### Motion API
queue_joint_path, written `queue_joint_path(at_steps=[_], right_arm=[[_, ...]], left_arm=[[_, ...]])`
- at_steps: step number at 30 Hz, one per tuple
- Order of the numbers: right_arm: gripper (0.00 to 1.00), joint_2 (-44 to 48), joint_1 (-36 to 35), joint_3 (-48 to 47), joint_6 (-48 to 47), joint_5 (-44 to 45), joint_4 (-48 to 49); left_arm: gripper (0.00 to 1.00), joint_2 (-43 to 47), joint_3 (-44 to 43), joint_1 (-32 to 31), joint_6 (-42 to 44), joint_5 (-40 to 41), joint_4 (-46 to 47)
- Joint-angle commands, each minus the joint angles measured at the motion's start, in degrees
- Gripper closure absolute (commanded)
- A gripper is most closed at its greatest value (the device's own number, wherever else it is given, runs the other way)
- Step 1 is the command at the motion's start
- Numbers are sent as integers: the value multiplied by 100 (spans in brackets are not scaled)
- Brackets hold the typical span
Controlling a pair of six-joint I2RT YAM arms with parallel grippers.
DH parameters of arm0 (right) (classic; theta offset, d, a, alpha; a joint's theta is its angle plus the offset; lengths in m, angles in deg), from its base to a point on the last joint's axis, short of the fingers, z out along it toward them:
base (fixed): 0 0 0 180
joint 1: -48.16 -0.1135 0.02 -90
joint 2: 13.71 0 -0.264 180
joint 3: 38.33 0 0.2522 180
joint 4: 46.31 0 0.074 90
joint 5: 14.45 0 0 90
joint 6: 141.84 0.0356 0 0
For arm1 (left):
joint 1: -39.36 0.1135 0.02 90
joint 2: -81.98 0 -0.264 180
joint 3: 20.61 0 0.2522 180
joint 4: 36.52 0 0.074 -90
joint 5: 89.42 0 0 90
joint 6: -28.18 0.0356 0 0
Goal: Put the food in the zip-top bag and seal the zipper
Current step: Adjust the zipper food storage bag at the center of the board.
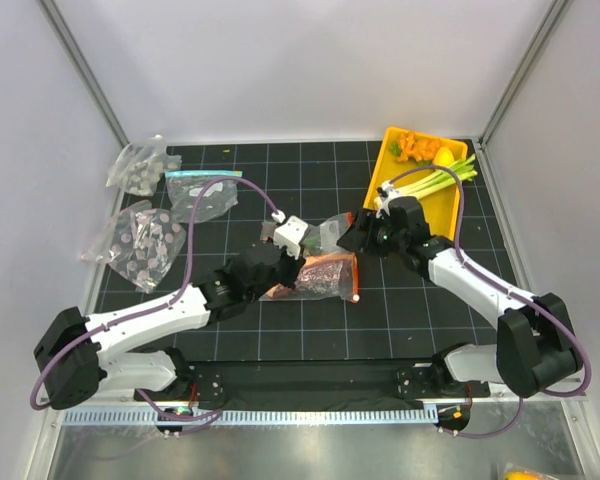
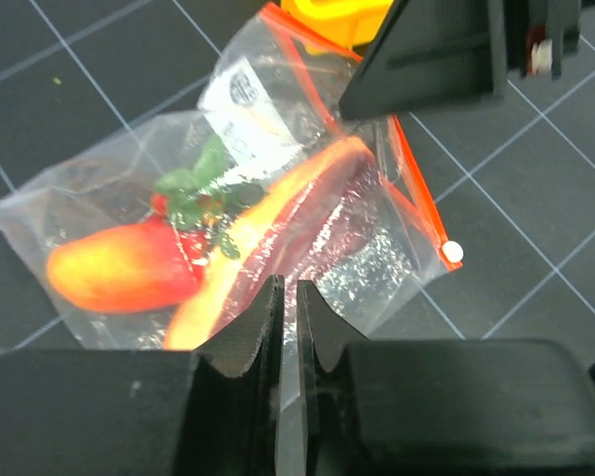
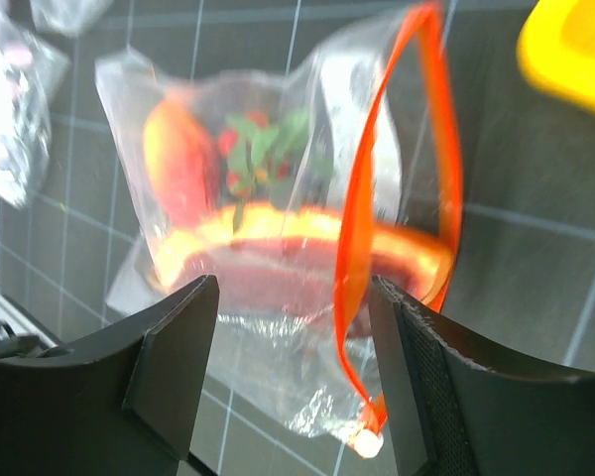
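The left tool (image 2: pixel 288 297) is clenched, its jaws almost together but empty, in the air above the bag (image 2: pixel 367 268). The right tool (image 3: pixel 293 297) is released, fingers (image 3: pixel 169 357) spread wide. The bag lies just ahead of them, though the blurred right wrist view does not show whether they touch it. Straight ahead of the left tool the bag lies crinkled on the desk (image 2: pixel 69 89) and holds the food (image 2: pixel 268 233): a dark-red slab (image 2: pixel 307 213) with an orange rim, an orange piece (image 2: pixel 109 268) to its left, and a green sprig (image 2: pixel 193 188) with small red bits beyond them. A white label (image 2: pixel 243 94) shows on the bag's far part. The zipper (image 2: pixel 418 198) runs along the bag's right side and ends in a white bead (image 2: pixel 452 252); its middle is covered by the right tool's dark body. Seen from the right tool, the strip bows into a loop, so the mouth gapes there. Beyond the right tool stands a yellow tray (image 1: pixel 448 205), cut off in both wrist views. From above, the arms cover part of the bag.
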State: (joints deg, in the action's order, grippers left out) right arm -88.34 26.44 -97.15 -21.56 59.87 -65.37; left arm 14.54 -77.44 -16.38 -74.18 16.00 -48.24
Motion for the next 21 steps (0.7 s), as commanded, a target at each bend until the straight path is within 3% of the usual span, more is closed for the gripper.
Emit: queue_joint_path(at_steps=[1, 4, 6, 11, 13, 15, 16, 19, 21], right_arm=[[32, 1, -245, 120, -58, 232, 161], [35, -69, -439, 164, -75, 434, 178], [42, -95, -500, 225, -58, 610, 231], [64, -245, -623, 138, -119, 654, 266], [79, -368, -676, 103, -154, 514, 292], [90, -499, -720, 85, -128, 182, 502], [94, -674, -720, 94, -76, -403, 712], [95, -1087, -755, 94, 188, -1758, 1478], [95, -1211, -878, -55, 136, -1877, 1471]], left_arm=[[87, -85, -281, 2, -310, -285, 59], [85, -173, -255, 2, -495, -14, 16], [84, -252, -316, 2, -600, 434, -176], [84, -437, -544, 11, -794, 883, -547], [84, -463, -553, 29, -821, 963, -582], [83, -481, -588, 64, -873, 980, -661], [83, -481, -589, 90, -873, 989, -687], [83, -454, -597, 134, -891, 1103, -758], [84, -437, -606, 143, -891, 1138, -784]])
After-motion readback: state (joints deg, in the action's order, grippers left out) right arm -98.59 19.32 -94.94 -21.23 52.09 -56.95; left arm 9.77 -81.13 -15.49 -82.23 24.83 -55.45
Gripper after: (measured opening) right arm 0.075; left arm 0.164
